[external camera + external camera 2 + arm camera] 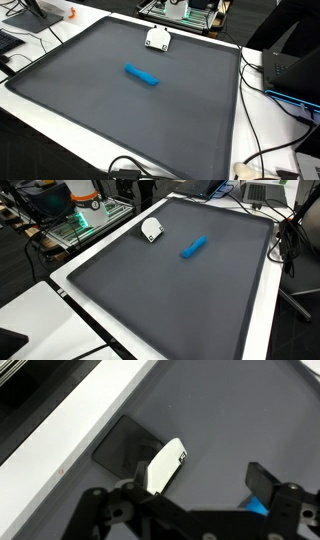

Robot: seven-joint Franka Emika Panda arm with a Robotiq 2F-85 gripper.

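Grey mat on white desk: small white block near its edge, blue cylinder mid-mat. Tool fully spread, empty, above the white block. Best centred over it, jaws across narrow sides, then lowered straight.

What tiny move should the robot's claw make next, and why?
Probably a small sideways slide toward the white piece. The gripper is open and holds nothing. In the wrist view the white piece shows up against one finger rather than midway between the two. The blue bar peeks out by the other finger, so centring over the white piece first seems safer.
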